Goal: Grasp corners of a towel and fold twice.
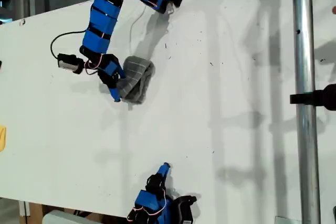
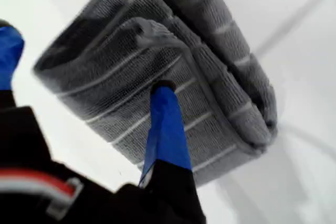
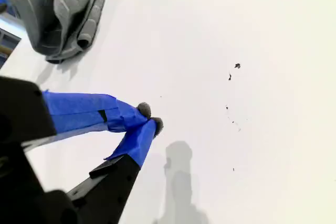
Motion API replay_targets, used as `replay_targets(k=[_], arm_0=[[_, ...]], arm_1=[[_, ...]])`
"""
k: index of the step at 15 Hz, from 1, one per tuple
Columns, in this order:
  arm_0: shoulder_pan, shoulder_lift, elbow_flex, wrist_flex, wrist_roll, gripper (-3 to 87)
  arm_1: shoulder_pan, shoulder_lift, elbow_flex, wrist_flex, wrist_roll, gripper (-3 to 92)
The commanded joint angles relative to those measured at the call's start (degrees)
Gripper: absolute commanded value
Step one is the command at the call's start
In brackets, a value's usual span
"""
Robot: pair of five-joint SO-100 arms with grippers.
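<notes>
The grey striped towel lies bunched in folded layers on the white table, toward the exterior view's upper left. My first gripper is at the towel's edge on the exterior view's left. In the first wrist view, my first gripper is open: one blue finger rests on top of the towel and the other is off beyond its edge. I cannot pick out single corners in the folds. My second gripper is near the exterior view's bottom edge, shut on nothing, far from the towel.
A small yellow object sits at the exterior view's left edge. A vertical metal pole with a black clamp stands on the exterior view's right. Bare white table spreads between the two arms.
</notes>
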Motion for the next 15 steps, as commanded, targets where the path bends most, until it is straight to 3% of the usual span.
replay_targets(k=[1,3,5,7,8,10,12,13,15], arm_0=[[0.4,0.4,0.4,0.2,-1.0,-2.7],[-0.2,0.4,0.4,1.8,-3.6,-2.4],[-0.1,0.4,0.4,2.3,-5.9,-2.6],[-0.6,0.4,0.4,2.3,-5.0,-2.3],[-0.8,0.4,0.4,2.3,-3.6,-2.6],[-1.7,0.4,0.4,2.4,-5.1,-2.6],[-4.4,0.4,0.4,2.4,-3.8,-2.4],[-5.6,0.4,0.4,2.4,3.2,-2.4],[-5.7,0.4,0.4,2.5,30.3,-2.4]], arm_1=[[2.9,12.5,-3.6,-4.9,-3.3,49.9],[4.2,21.0,3.6,-1.4,-3.3,46.2],[2.7,36.5,21.6,-0.7,-1.1,15.0],[-1.6,61.3,45.8,-0.8,7.9,-0.3],[-4.1,76.9,57.1,1.2,12.0,-0.3],[-8.3,106.0,72.5,13.5,20.7,-0.3],[-8.8,107.1,77.8,17.1,27.7,3.8],[-10.9,106.9,80.1,16.3,36.7,18.3],[-13.4,106.9,80.2,18.5,27.2,19.1]])
